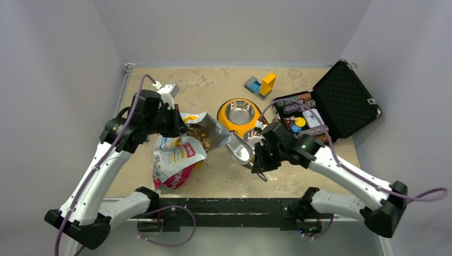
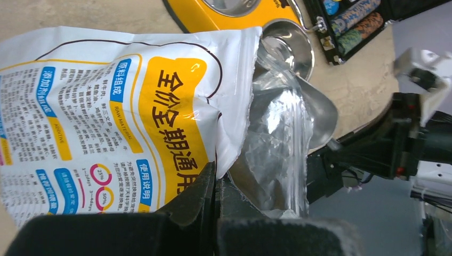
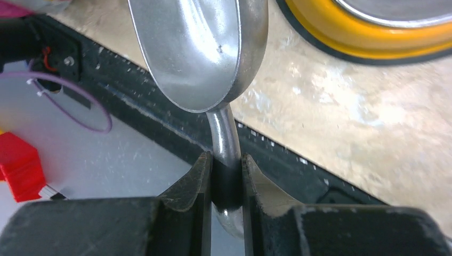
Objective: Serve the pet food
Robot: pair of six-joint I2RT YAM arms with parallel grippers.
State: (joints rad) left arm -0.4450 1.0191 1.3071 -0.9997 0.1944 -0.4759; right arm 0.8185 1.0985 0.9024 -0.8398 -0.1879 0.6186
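Note:
The glossy white-orange-pink bag (image 1: 176,157) lies on the table with its mouth open toward the right. Brown kibble (image 1: 196,132) shows inside the mouth. My left gripper (image 1: 180,125) is shut on the bag's upper rim; in the left wrist view the gripper (image 2: 217,181) pinches the torn white edge of the bag (image 2: 106,106) beside its silver lining. My right gripper (image 1: 260,156) is shut on the handle of a steel scoop (image 1: 239,149), whose bowl sits just right of the bag's mouth. In the right wrist view the scoop (image 3: 197,53) looks empty, held by the gripper (image 3: 226,165).
An orange pet bowl (image 1: 226,118) with a steel inside stands behind the scoop, also in the right wrist view (image 3: 373,32). A second steel bowl (image 1: 255,137) sits beside it in the same orange feeder. An open black case (image 1: 341,101) of poker chips is at the right. Toy blocks (image 1: 261,84) lie at the back.

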